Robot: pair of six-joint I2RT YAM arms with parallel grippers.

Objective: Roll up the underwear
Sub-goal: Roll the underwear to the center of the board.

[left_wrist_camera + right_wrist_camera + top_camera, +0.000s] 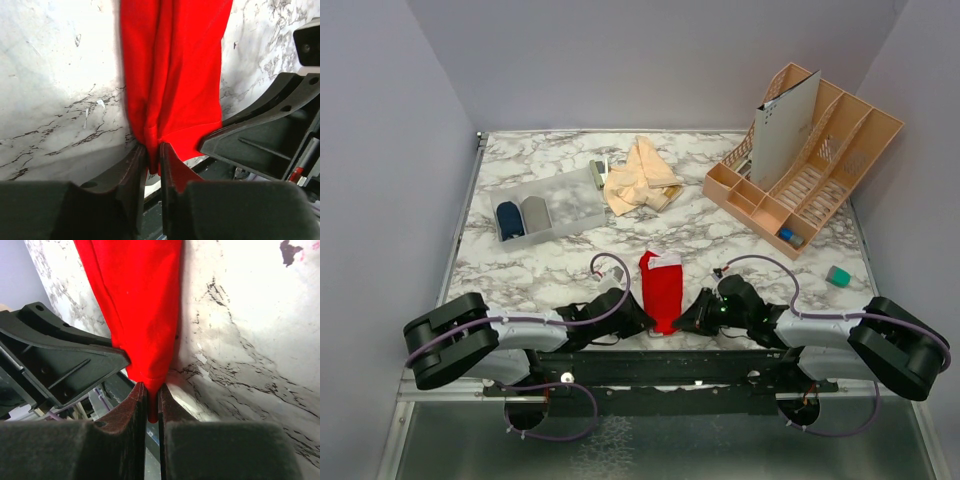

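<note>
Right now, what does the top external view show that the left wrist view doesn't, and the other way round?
Only the top view: the white-grey waistband at the far end of the red cloth underwear, a crumpled peach-beige cloth pile, a clear plastic bin and a tan slotted organizer. Only the left wrist view: the left gripper closed on a fold of the garment's near hem. Both: the red garment lying on the marble-patterned table, with the right gripper at its other near corner.

no text, label, brand or number can be read anywhere.
</note>
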